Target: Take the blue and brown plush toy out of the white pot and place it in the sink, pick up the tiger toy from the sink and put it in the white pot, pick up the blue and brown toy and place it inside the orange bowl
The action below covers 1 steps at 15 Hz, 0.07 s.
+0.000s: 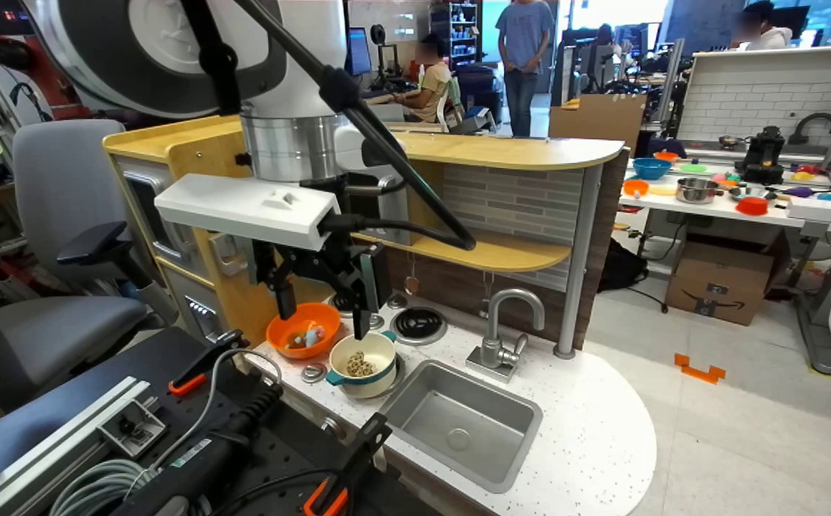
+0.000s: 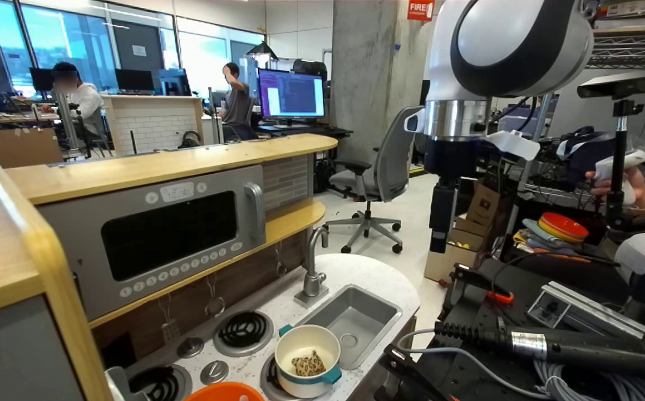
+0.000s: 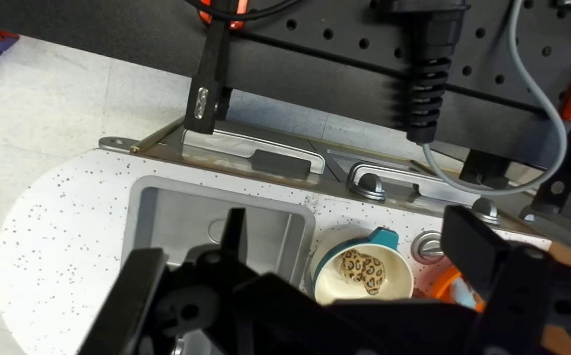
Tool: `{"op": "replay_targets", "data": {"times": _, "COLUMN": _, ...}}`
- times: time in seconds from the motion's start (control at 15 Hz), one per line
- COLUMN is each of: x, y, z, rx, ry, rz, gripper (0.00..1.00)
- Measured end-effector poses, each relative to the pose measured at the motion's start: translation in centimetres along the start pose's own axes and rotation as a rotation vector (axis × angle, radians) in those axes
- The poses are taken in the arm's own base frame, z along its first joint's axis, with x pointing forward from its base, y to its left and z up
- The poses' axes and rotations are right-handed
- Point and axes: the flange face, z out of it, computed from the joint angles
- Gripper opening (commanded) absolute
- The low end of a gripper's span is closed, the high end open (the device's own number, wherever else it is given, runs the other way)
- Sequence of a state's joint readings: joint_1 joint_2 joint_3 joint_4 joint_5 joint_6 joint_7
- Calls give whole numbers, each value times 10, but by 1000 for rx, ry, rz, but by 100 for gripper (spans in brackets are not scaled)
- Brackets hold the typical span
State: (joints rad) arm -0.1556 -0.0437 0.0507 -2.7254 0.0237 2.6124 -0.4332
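Note:
The tiger toy (image 1: 359, 365) lies inside the white pot (image 1: 365, 389), which stands on a burner beside the sink (image 1: 458, 412); its spotted fabric also shows in the wrist view. Within the orange bowl (image 1: 279, 328) rests the blue and brown toy (image 1: 312, 335), partly covered by a finger in the wrist view. In an exterior view only the rim of the orange bowl (image 2: 225, 392) shows at the bottom edge. My gripper (image 1: 323, 314) hangs above the pot and bowl, its fingers wide apart and nothing between them. The sink basin (image 2: 355, 317) holds nothing visible.
A grey tap (image 1: 523, 297) arches up behind the sink. Above the burners runs a wooden shelf (image 1: 501, 251). A black bench (image 1: 272, 444) with clamps, a cable and a metal profile borders the counter's front. A microwave panel (image 2: 169, 234) stands behind the burners.

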Motion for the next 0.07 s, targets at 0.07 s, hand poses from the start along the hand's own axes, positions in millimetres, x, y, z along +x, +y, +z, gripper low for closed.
{"op": "replay_targets", "data": {"times": 0.07, "x": 0, "y": 0, "z": 0, "rx": 0, "ry": -1, "rz": 0, "gripper": 100}}
